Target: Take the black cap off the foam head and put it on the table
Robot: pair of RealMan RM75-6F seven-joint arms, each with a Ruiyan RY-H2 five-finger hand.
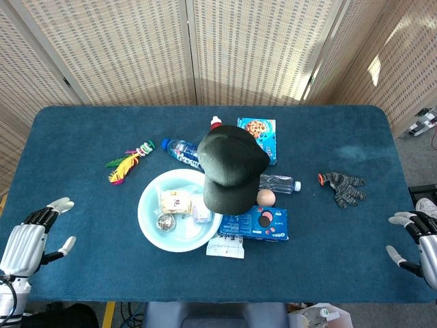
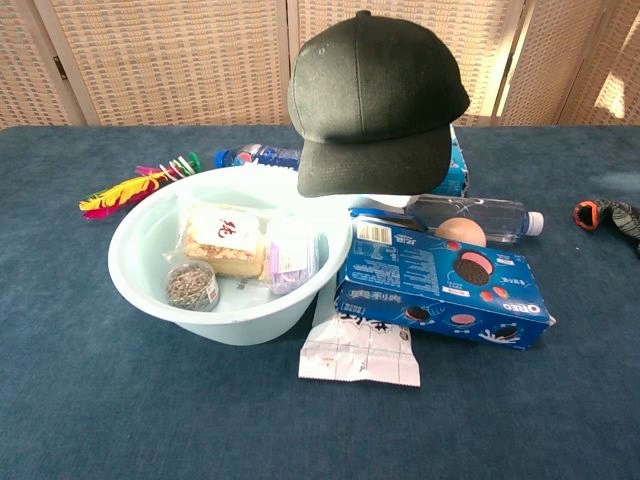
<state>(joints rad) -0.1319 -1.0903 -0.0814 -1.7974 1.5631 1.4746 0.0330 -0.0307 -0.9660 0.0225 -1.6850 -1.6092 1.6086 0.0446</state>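
The black cap (image 1: 231, 167) sits on the foam head at the middle of the table, brim toward the front; in the chest view the cap (image 2: 374, 102) covers the head almost fully, only a white strip of the foam head (image 2: 385, 201) showing under the brim. My left hand (image 1: 31, 238) hovers open at the front left edge, far from the cap. Over at the front right edge my right hand (image 1: 418, 240) is open too, partly cut off by the frame. Neither hand shows in the chest view.
A pale bowl (image 1: 149, 222) with snack packets stands left of the cap. An Oreo box (image 1: 256, 223), a white packet (image 1: 226, 245), an egg (image 1: 266, 197), two bottles and a cookie box (image 1: 259, 135) crowd round it. Feathers (image 1: 124, 164) lie left, a glove (image 1: 343, 188) right.
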